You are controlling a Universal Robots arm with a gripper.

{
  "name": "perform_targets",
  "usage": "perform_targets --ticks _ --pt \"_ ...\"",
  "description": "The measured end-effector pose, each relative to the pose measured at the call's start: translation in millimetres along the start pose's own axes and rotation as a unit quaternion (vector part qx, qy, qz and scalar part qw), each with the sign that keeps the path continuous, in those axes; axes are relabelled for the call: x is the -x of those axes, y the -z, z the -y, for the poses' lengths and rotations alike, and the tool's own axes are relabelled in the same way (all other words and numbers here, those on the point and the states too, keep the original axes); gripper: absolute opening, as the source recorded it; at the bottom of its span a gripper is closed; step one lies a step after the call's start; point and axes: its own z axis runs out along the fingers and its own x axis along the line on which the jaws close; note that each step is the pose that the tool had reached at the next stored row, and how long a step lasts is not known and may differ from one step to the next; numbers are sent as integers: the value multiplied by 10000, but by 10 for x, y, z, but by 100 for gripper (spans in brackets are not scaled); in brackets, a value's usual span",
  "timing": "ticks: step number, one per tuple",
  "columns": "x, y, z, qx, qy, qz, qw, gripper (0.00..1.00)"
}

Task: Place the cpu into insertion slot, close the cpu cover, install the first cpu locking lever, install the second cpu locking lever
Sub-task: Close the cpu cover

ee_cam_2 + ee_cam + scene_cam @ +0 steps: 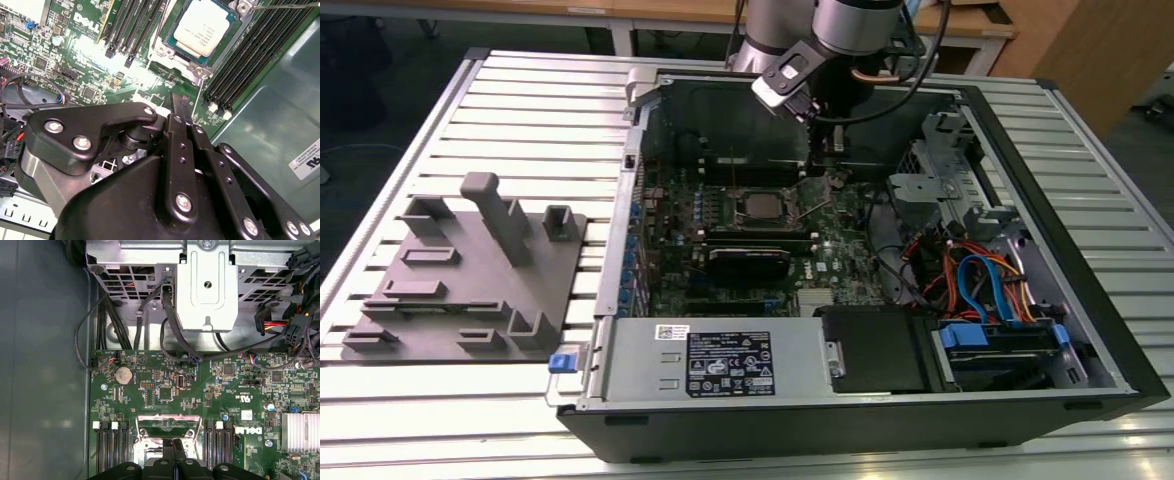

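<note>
Seeing cpu (202,27) sitting in the insertion slot (161,50), step one looking done. Reading pincer (173,442) as pressed together, gripping nothing, just beside the slot at the cpu cover (167,419), apparently standing raised. Leaving cover closing and both latching steps outstanding.

cpu (202,26) silver top — mobo (200,375) green, gripper (180,102) blk

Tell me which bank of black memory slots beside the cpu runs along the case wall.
The bank bordering the bare grey-green case wall. The other bank, across the cpu, has green board beside it instead.
</note>
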Motion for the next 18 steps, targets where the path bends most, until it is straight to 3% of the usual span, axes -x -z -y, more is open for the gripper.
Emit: perform_targets --ticks 8,18 --pt "0 -1 -17 0 1 0 10000 10" --pt "-4 -16 -140 -1 0 0 10000 10"
